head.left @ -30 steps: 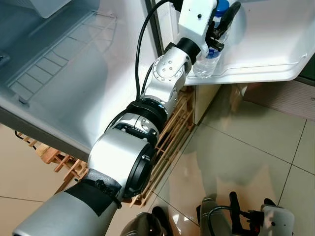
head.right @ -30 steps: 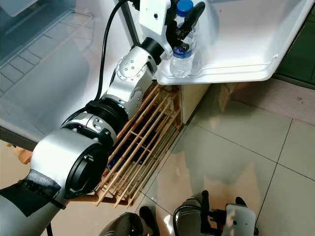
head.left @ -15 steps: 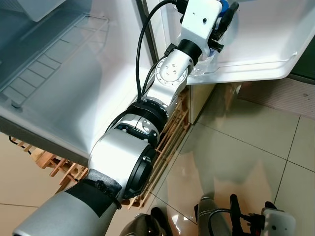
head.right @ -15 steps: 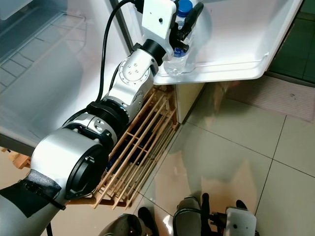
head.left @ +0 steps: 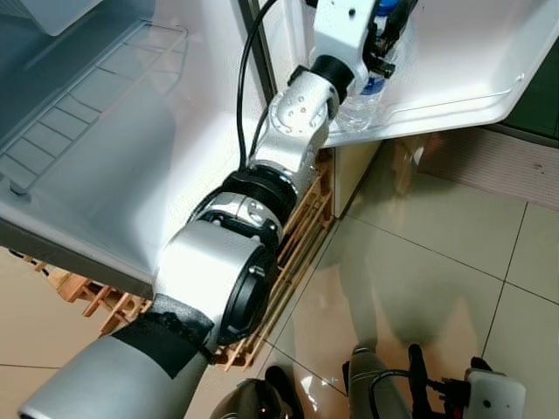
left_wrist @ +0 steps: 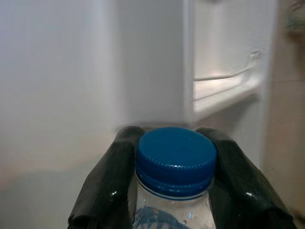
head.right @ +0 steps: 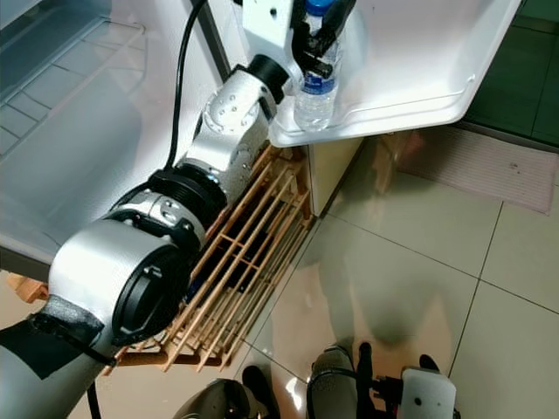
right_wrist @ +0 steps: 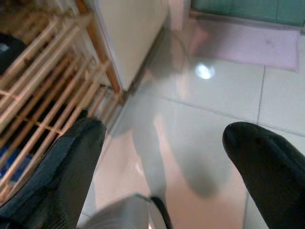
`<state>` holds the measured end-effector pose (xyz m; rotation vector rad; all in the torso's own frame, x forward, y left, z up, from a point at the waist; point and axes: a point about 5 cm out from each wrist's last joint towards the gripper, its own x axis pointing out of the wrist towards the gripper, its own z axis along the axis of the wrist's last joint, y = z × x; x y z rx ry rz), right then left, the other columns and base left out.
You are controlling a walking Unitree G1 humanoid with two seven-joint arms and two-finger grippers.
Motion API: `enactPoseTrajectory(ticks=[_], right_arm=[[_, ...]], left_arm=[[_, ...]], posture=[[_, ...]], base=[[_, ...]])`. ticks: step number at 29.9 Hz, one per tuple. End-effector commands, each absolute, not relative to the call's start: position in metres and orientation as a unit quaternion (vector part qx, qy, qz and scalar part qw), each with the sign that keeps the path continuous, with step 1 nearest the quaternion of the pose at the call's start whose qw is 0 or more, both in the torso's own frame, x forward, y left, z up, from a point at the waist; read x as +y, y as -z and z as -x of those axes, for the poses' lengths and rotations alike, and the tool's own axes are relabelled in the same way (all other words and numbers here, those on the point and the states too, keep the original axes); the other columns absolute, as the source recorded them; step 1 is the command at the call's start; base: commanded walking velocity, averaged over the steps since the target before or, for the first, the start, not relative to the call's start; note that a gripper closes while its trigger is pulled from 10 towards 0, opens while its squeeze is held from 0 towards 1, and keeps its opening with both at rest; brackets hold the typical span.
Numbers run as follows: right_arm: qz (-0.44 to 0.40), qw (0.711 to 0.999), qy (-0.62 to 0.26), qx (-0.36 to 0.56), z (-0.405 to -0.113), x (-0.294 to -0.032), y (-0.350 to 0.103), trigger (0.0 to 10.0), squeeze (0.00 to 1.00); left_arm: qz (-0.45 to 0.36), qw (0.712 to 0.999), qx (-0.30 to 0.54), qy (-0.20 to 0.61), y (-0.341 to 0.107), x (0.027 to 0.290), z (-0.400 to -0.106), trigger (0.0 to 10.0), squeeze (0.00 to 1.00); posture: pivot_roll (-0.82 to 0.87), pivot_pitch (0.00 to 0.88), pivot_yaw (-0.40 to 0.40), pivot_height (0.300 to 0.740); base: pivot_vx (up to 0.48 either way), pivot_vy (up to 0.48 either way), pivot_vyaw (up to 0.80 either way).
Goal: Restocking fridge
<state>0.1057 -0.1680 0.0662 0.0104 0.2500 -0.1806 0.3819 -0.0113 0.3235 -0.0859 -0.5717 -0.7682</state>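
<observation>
A clear water bottle (head.right: 315, 90) with a blue cap (left_wrist: 175, 160) is held upright in the air in front of the white fridge door shelf (head.right: 410, 103). Its base shows near the shelf's front rim. My left gripper (head.right: 320, 28) reaches up to it and is shut on the bottle's neck. One black finger (left_wrist: 107, 188) presses on each side just under the cap. My right gripper (right_wrist: 167, 157) hangs low over the tiled floor (right_wrist: 214, 124) with its fingers wide apart and nothing between them.
The open fridge body with a wire shelf (head.left: 87, 113) is on the left. A wooden slatted crate (head.right: 249, 253) lies on the floor under my left arm. A pinkish mat (head.right: 476, 166) lies beyond the door. Glossy tiles stretch to the right.
The camera has shifted a little. More of the bottle shows above the shelf rim than half a second ago. My left gripper stays shut on it; the right arm hangs as before.
</observation>
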Motion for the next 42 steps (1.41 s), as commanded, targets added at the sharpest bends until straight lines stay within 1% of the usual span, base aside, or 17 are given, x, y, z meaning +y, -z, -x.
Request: enactPoseTrajectory(ticks=[1,3,5,10,11,13,18,21,24,25,26,27,29,33,34,36,42], right_arm=[[-0.011,0.986,0.086,0.142,-0.104,-0.166,-0.06,10.0,0.0],[-0.01,0.987,0.079,0.137,-0.115,-0.167,-0.057,10.0,0.0],[-0.007,0.988,0.077,0.135,-0.12,-0.169,-0.057,10.0,0.0],[0.005,0.991,0.085,0.105,-0.147,-0.181,-0.062,10.0,0.0],[0.005,0.991,0.085,0.105,-0.147,-0.181,-0.062,10.0,0.0],[0.013,0.992,0.092,0.086,-0.162,-0.187,-0.066,10.0,0.0],[0.017,0.993,0.087,0.078,-0.176,-0.193,-0.067,10.0,0.0],[0.021,0.995,0.07,0.069,-0.194,-0.193,-0.067,10.0,0.0],[0.02,0.996,0.068,0.057,-0.205,-0.193,-0.07,10.0,0.0],[0.02,0.996,0.068,0.057,-0.205,-0.193,-0.07,10.0,0.0],[0.019,0.996,0.071,0.055,-0.208,-0.194,-0.071,10.0,0.0],[0.014,0.995,0.08,0.051,-0.211,-0.196,-0.071,10.0,0.0],[0.006,0.995,0.091,0.048,-0.212,-0.198,-0.072,10.0,0.0],[0.004,0.994,0.098,0.042,-0.214,-0.201,-0.073,10.0,0.0],[0.007,0.994,0.1,0.037,-0.214,-0.203,-0.075,10.0,0.0],[0.008,0.994,0.102,0.035,-0.215,-0.204,-0.076,10.0,0.0],[0.014,0.994,0.104,0.019,-0.221,-0.207,-0.084,10.0,0.0]], left_arm=[[0.052,0.882,-0.231,0.408,-0.303,-0.007,-0.384,10.0,0.0],[0.052,0.871,-0.216,0.438,-0.296,-0.001,-0.382,10.0,0.0],[0.049,0.871,-0.209,0.442,-0.292,0.001,-0.382,10.0,0.0],[0.034,0.88,-0.159,0.446,-0.257,0.031,-0.374,10.0,0.0],[0.034,0.88,-0.159,0.446,-0.257,0.031,-0.374,10.0,0.0],[0.045,0.891,-0.135,0.432,-0.236,0.051,-0.359,10.0,0.0],[0.054,0.9,-0.121,0.415,-0.226,0.059,-0.35,10.0,0.0],[0.054,0.917,-0.113,0.378,-0.21,0.073,-0.335,10.0,0.0],[0.009,0.94,-0.088,0.33,-0.187,0.089,-0.326,10.0,0.0],[0.009,0.94,-0.088,0.33,-0.187,0.089,-0.326,10.0,0.0],[0.017,0.948,-0.071,0.311,-0.178,0.095,-0.324,10.0,0.0],[-0.013,0.966,-0.043,0.254,-0.162,0.108,-0.324,10.0,0.0],[-0.012,0.975,-0.02,0.221,-0.148,0.114,-0.321,10.0,0.0],[0.017,0.976,-0.008,0.216,-0.141,0.108,-0.314,10.0,0.0],[0.022,0.972,-0.023,0.232,-0.148,0.099,-0.309,10.0,0.0],[0.02,0.97,-0.031,0.239,-0.151,0.096,-0.308,10.0,0.0],[0.038,0.964,-0.046,0.258,-0.158,0.082,-0.312,10.0,0.0]], posture=[[-0.37,0.243,0.202,0.723],[-0.33,0.227,0.195,0.723],[-0.3,0.213,0.19,0.723],[-0.23,0.167,0.169,0.723],[-0.23,0.167,0.169,0.723],[-0.19,0.137,0.151,0.723],[-0.15,0.11,0.136,0.723],[-0.12,0.076,0.121,0.723],[-0.11,0.051,0.115,0.723],[-0.11,0.051,0.115,0.723],[-0.1,0.044,0.112,0.723],[-0.1,0.039,0.109,0.723],[-0.1,0.027,0.103,0.723],[-0.1,0.014,0.089,0.723],[-0.11,0.009,0.083,0.723],[-0.11,0.002,0.079,0.723],[-0.12,0.0,0.076,0.723]], base=[[0.0,0.0,0.0],[0.0,0.0,0.0],[0.0,0.0,0.0],[0.0,0.0,0.0],[0.0,0.0,0.0],[0.0,0.0,0.0],[0.0,0.0,0.0],[0.0,0.0,0.0],[0.0,0.0,0.0],[0.0,0.0,0.0],[0.0,0.0,0.0],[0.0,0.0,0.0],[0.0,0.0,0.0],[0.0,0.0,0.0],[0.0,0.0,0.0],[0.0,0.0,0.0],[0.0,-0.461,0.0]])
